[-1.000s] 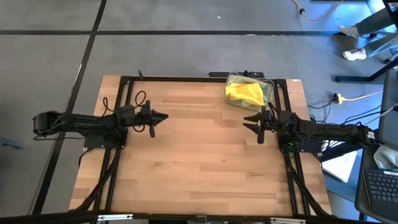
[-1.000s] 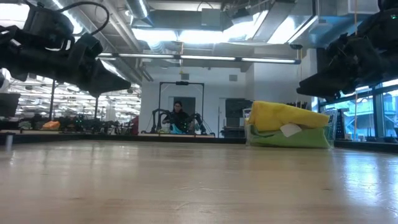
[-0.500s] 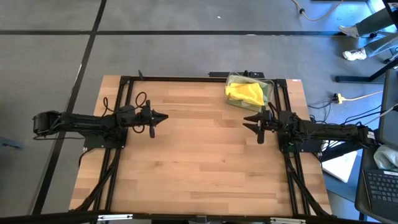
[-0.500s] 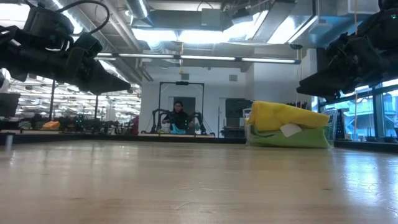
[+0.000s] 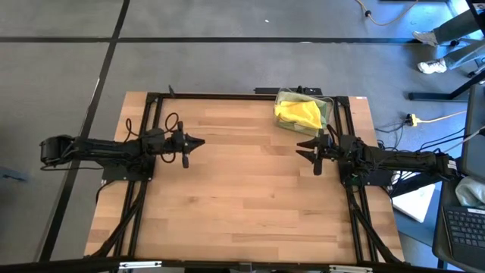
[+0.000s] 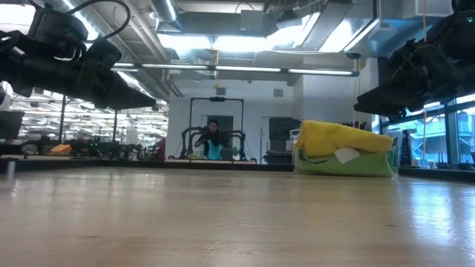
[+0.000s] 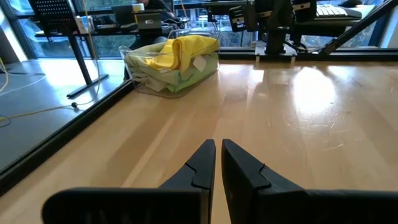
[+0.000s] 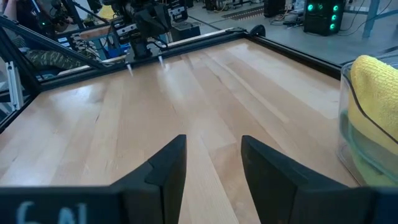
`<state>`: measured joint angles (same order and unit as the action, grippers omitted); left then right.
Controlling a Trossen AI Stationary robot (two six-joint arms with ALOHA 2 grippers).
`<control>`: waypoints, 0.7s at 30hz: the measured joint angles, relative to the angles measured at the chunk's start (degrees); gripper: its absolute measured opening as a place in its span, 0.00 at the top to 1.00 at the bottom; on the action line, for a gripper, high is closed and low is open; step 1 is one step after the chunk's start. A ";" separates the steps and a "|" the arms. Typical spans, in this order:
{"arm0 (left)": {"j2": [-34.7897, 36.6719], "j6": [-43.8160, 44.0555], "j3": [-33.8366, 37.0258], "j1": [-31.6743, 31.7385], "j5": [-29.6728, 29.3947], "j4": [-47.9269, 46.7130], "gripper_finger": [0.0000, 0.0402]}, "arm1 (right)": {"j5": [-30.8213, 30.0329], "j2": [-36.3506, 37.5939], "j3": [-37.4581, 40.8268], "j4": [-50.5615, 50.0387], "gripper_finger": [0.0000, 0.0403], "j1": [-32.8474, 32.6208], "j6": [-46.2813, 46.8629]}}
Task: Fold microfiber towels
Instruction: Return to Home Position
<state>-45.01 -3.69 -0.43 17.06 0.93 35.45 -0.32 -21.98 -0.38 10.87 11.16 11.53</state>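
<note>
The microfiber towels lie piled in a clear plastic bin (image 5: pixel 328 108) at the table's far right. A bright yellow towel (image 5: pixel 298 114) sits on top, with a green one (image 6: pixel 345 166) under it. My left gripper (image 5: pixel 200 142) hovers over the table's left half, shut and with nothing in it, pointing toward the right edge; the left wrist view shows its fingers (image 7: pixel 218 152) almost together. My right gripper (image 5: pixel 301 149) hovers just on the near side of the bin, pointing toward the left edge. Its fingers (image 8: pixel 213 149) stand open with nothing between them.
The bare wooden tabletop (image 5: pixel 242 205) stretches between and in front of the two grippers. A black frame (image 5: pixel 227 95) runs along the table's far and side edges. A person (image 6: pixel 214 141) sits in the room far behind the table.
My left gripper has rolled a little about the line it points along, staying in place and shut. The towels have not moved.
</note>
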 joint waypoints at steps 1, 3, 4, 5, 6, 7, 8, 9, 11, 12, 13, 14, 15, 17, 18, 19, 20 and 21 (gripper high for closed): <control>0.00 -0.01 0.00 0.00 0.00 0.07 0.95 | -0.02 0.00 0.00 0.00 0.61 0.02 0.00; -0.02 -0.01 0.00 0.00 0.00 0.53 0.95 | -0.02 0.00 0.00 0.00 0.61 0.01 0.00; -0.02 0.06 0.00 0.00 0.00 1.55 0.95 | -0.02 -0.01 0.00 0.00 0.61 0.01 0.00; 0.00 0.09 -0.05 0.00 -0.02 2.58 0.95 | -0.02 0.00 0.00 0.00 0.61 0.02 0.00; 0.02 0.08 -0.13 0.00 -0.02 2.89 0.95 | -0.02 0.00 0.00 -0.01 0.61 0.01 0.00; 0.02 0.07 -0.11 0.00 -0.02 2.86 0.95 | -0.02 0.00 0.00 0.00 0.61 0.01 0.00; 0.02 0.07 -0.11 0.00 -0.03 2.72 0.95 | -0.02 0.00 0.00 0.00 0.61 0.00 0.00; 0.02 0.05 -0.11 0.00 -0.02 2.72 0.95 | -0.02 0.00 0.00 0.00 0.61 0.02 0.00; 0.01 0.05 -0.11 0.00 -0.03 2.71 0.95 | -0.02 -0.02 0.00 0.00 0.61 0.02 0.00; 0.00 0.05 -0.11 0.00 -0.02 2.70 0.95 | -0.02 -0.02 0.00 0.00 0.61 0.02 0.00; 0.00 0.05 -0.11 0.00 -0.03 2.72 0.95 | -0.02 0.00 0.00 0.00 0.61 0.01 0.00; 0.00 0.05 -0.11 0.00 -0.04 2.70 0.95 | -0.03 -0.01 0.00 0.00 0.61 0.02 0.00; 0.00 0.05 -0.11 0.00 -0.04 2.70 0.95 | -0.03 -0.01 0.00 0.00 0.61 0.02 0.00; 0.00 0.05 -0.11 0.00 -0.04 2.70 0.95 | -0.04 -0.01 0.00 0.00 0.61 0.01 0.00; 0.00 0.05 -0.11 0.00 -0.04 2.70 0.95 | -0.04 -0.02 0.00 0.00 0.61 0.02 0.00; 0.00 0.05 -0.11 0.00 -0.04 2.71 0.95 | -0.04 -0.02 0.00 0.00 0.61 0.00 0.00; 0.00 0.05 -0.11 0.00 -0.04 2.70 0.95 | -0.04 -0.01 0.00 0.00 0.61 0.02 0.00; 0.00 0.05 -0.11 0.00 -0.04 2.71 0.95 | -0.04 -0.02 0.00 0.00 0.61 0.02 0.00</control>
<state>-45.01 -3.64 -0.54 17.06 0.89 38.16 -0.36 -21.99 -0.38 10.87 11.18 11.53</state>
